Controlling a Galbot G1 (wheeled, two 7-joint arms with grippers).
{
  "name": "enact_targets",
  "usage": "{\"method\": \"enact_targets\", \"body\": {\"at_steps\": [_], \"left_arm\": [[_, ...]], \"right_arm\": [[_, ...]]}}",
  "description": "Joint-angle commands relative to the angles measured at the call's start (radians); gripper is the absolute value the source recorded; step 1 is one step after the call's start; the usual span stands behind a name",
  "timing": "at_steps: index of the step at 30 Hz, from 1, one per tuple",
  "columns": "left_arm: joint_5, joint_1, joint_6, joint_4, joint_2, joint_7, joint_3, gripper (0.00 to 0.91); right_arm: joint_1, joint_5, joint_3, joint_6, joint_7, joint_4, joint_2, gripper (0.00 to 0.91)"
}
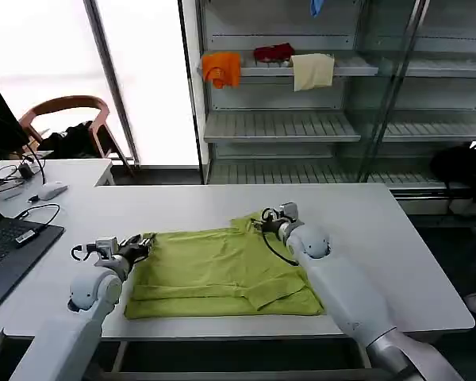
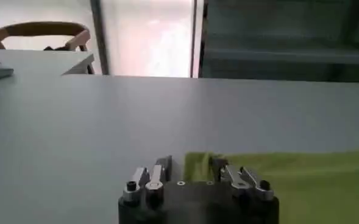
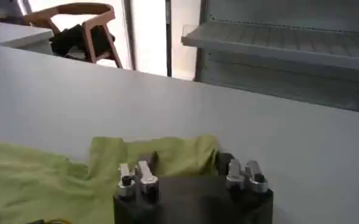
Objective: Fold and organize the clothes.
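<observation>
Head view. Left arm: reaches in low from 7 o'clock, forearm near level, left gripper [image 1: 140, 247] at the T-shirt's [image 1: 222, 274] left far corner. Right arm: runs from 5 o'clock up to the right gripper [image 1: 263, 222] at the shirt's far right corner. T-shirt: lime green, lying partly folded near the front edge of the white table [image 1: 182, 208]. Finger state cannot be told here for either gripper.

Left wrist view. Left gripper [image 2: 189, 165]: fingers apart, low over the tabletop [image 2: 167, 115]. T-shirt [image 2: 301, 182]: its corner edge lies between the two fingers, the rest spreading off to one side.

Right wrist view. Right gripper [image 3: 185, 161]: fingers nearly closed, held low. T-shirt [image 3: 39, 176]: a raised fold of cloth sits between the fingers; whether the pads touch it cannot be told. Table [image 3: 167, 103]: bare grey surface beyond the cloth.
</observation>
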Motion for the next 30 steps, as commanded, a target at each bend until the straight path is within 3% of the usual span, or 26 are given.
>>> {"method": "enact_targets", "body": {"at_steps": [1,17,30], "left_arm": [[0.010,0.004,0.002,-0.003,0.004,0.021,0.001,0.000],[-0.008,0.011,-0.061,-0.076,0.032,-0.007,-0.006,0.000],[-0.005,0.153,-0.077,-0.257,0.095,-0.046,-0.048,0.000]], "right_arm": [[-0.003,-0.010,-0.004,-0.003,-0.002,0.011,-0.001,0.000],[-0.018,0.030,-0.015,0.056,0.028,0.149,-0.041,0.000],[-0.186,0.125,0.017,0.040,0.106,0.461,-0.199,0.000]]}}
